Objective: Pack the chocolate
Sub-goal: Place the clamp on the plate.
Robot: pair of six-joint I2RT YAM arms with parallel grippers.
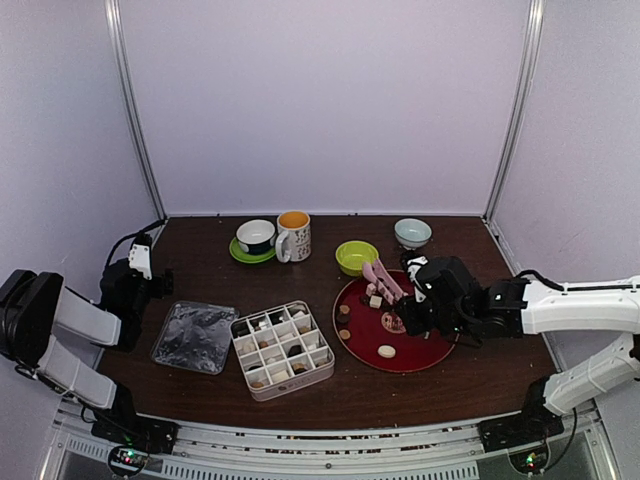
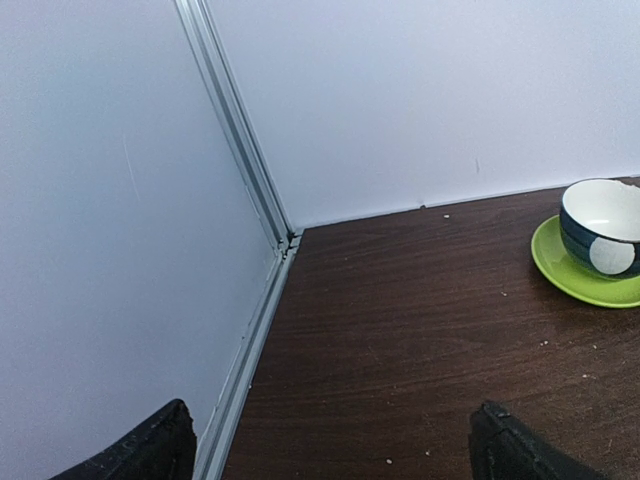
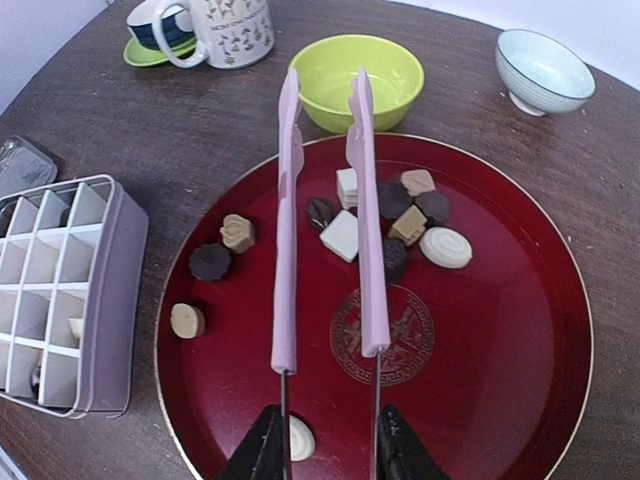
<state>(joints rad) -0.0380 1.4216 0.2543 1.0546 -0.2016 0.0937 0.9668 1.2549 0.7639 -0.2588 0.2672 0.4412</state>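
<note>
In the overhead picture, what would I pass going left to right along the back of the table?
Dark cup on a green saucer → patterned mug → lime-green bowl → pale blue bowl.

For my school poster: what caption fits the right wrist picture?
Right gripper holds pink tongs over chocolates on a red plate, beside a divided box.
</note>
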